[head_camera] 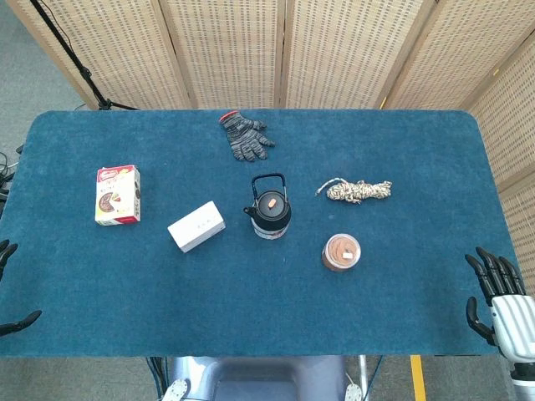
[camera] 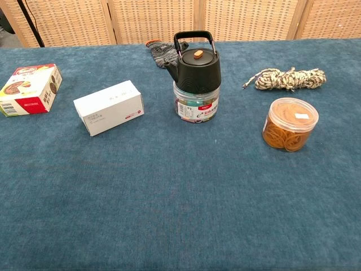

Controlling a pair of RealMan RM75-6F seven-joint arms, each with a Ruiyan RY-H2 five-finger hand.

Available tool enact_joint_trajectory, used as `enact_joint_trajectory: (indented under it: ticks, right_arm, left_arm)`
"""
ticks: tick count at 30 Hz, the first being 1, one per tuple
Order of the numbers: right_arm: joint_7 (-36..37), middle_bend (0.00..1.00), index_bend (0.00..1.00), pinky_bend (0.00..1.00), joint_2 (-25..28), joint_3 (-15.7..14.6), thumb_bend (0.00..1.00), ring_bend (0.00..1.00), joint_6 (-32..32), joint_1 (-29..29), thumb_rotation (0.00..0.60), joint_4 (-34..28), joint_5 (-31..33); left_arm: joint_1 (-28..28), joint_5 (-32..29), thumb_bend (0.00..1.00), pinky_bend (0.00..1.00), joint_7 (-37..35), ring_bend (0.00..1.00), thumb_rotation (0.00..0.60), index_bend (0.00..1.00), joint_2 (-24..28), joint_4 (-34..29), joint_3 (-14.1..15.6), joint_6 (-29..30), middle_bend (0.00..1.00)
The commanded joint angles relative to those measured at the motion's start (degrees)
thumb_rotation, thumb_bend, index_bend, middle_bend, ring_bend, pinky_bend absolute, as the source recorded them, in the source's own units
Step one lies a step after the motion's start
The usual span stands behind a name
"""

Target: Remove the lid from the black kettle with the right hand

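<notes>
Near the middle of the blue table (head_camera: 251, 317) stands the black kettle (camera: 194, 66), perched on top of a clear plastic jar (camera: 195, 104) rather than on the cloth itself, its lid (camera: 197, 56) still seated with a small orange knob (camera: 198, 55) under the raised bail handle (camera: 194, 36). The right hand (head_camera: 500, 305) waits at the near right edge with its fingers spread and nothing in it, well apart from the kettle; the left hand (head_camera: 10, 288) shows only as dark fingertips at the near left edge, apparently empty, though too little is visible to be sure how it lies. The main hazard, as I judge it, is the stacked footing: a sideways push on the knob or a snag on the handle could tip the kettle off the jar or topple both. The handle arches right over the knob, so fingers coming straight down may catch it; an approach from the side looks safer. A tight lid could lift the whole kettle with it. On the route from the right hand, a tub of rubber bands (camera: 290, 123) sits near and to the right of the kettle, and a coil of rope (camera: 289, 79) lies farther back on the right; either could be knocked by a low sweep. The near half of the table offers open room, while the white box (camera: 109, 106), the snack box (camera: 29, 88) and the glove (head_camera: 244, 136) lie left and far, out of the way.
</notes>
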Motion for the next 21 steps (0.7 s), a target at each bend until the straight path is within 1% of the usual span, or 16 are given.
enact_joint_trajectory:
  ticks: [1, 8, 14, 17, 19, 21]
  right_arm:
    - [-0.1, 0.00, 0.00, 0.00, -0.1, -0.1, 0.69, 0.00, -0.1, 0.0, 0.600, 0.3, -0.1]
    - [0.0, 0.00, 0.00, 0.00, -0.1, -0.3, 0.69, 0.00, -0.5, 0.3, 0.600, 0.3, -0.6]
    - [-1.2, 0.00, 0.00, 0.00, 0.5, 0.4, 0.69, 0.00, -1.3, 2.0, 0.600, -1.0, -2.0]
    - [-3.5, 0.00, 0.01, 0.00, 2.4, 1.5, 0.69, 0.00, -3.7, 4.6, 0.600, -4.0, -3.2]
    - [-4.1, 0.00, 0.02, 0.00, 4.4, 2.5, 0.69, 0.00, -6.9, 7.3, 0.600, -7.1, -3.4]
    - [-4.0, 0.00, 0.04, 0.00, 6.3, 3.7, 0.69, 0.00, -10.6, 10.0, 0.600, -10.2, -2.3]
  left_arm:
    - [0.0, -0.1, 0.00, 0.00, 0.3, 0.00, 0.600, 0.00, -0.1, -0.1, 0.0, -0.1, 0.00]
    - [0.1, -0.1, 0.00, 0.00, 1.0, 0.00, 0.600, 0.00, -0.3, -0.4, 0.0, 0.0, 0.00]
    - [0.0, -0.6, 0.00, 0.00, 2.4, 0.00, 0.600, 0.00, -0.5, -1.0, -0.3, 0.0, 0.00]
    - [-0.4, -0.9, 0.00, 0.00, 3.3, 0.00, 0.600, 0.00, -0.3, -2.2, -0.7, -0.4, 0.00]
    - [-0.7, -1.1, 0.00, 0.00, 4.0, 0.00, 0.600, 0.00, 0.1, -3.4, -1.0, -0.5, 0.00]
    - [-1.0, -1.2, 0.00, 0.00, 5.0, 0.00, 0.600, 0.00, 0.3, -4.6, -1.5, -0.3, 0.00]
